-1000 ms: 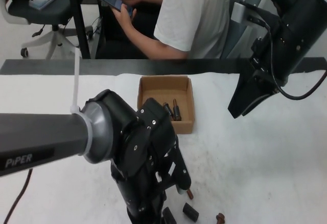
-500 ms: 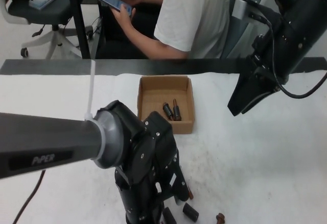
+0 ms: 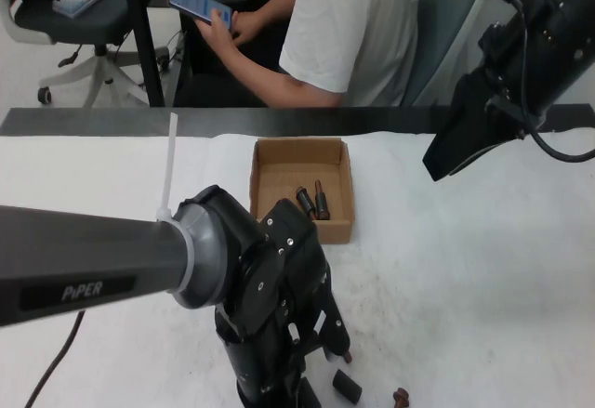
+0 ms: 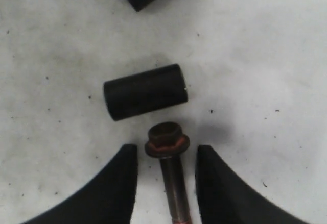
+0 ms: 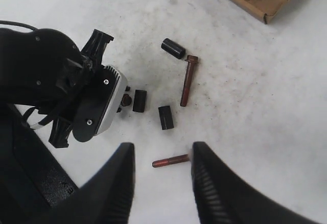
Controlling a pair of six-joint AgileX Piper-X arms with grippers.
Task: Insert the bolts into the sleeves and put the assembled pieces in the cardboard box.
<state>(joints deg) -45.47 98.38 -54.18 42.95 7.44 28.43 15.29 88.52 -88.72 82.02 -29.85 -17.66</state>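
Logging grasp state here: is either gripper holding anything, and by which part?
Nothing is held. The open left gripper straddles a bolt, fingers either side of its shank, not touching; the right gripper is open and empty.

White printed lettering along the left arm (image 3: 93,282)

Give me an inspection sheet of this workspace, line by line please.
Surface: white bench cover, speckled with dark marks.
Job's things: cardboard box holds assembled pieces; loose bolts and sleeves lie on the cover.
Clutter: nothing seen.
Pincers: left pincer open, straddling a bolt beside a sleeve; right pincer open, high above the parts.
Cables: black cable on the right arm; brown cable at the bench edge.
Surroundings: office chair behind the bench.
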